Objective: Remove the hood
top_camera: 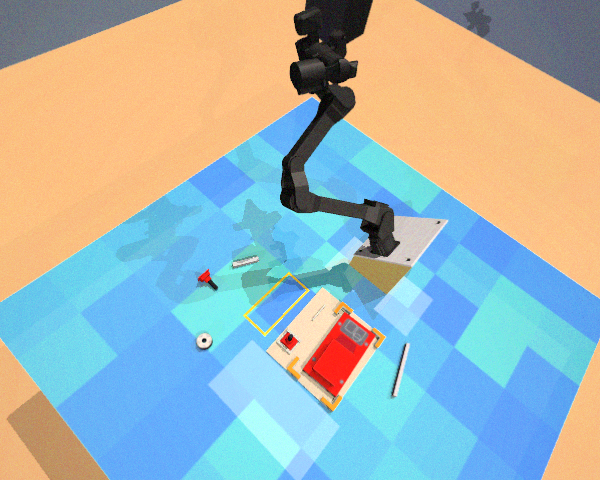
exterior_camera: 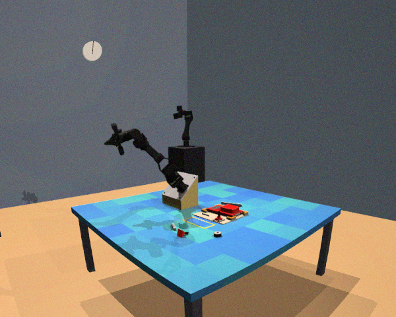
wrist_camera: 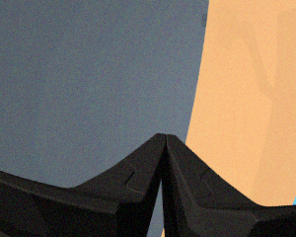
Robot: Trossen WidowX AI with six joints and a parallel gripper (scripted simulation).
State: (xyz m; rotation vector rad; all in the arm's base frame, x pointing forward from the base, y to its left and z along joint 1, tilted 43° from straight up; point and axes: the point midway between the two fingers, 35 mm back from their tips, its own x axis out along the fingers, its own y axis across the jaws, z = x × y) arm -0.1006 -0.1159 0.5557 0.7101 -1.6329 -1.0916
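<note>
The toy car (top_camera: 342,321) (exterior_camera: 213,209) is a flat red body with a grey window piece, held between orange corner blocks on a beige board (top_camera: 321,298). Its hood, seemingly the raised red block (top_camera: 338,362) (exterior_camera: 230,208), sits on the car. The marked area, a yellow outline (top_camera: 266,294) (exterior_camera: 214,224), lies on the table beside the board, with nothing inside it. My gripper (exterior_camera: 105,142) (wrist_camera: 166,136) is shut and empty, its fingertips together, high up and far from the car. In the top view its fingertips cannot be made out.
A small red part with a black knob (top_camera: 289,339) stands on the board. Around it lie a white ring (top_camera: 203,341) (exterior_camera: 217,234), a red-and-black piece (top_camera: 205,277) (exterior_camera: 181,232), a short light bar (top_camera: 245,261) and a long light rod (top_camera: 401,369).
</note>
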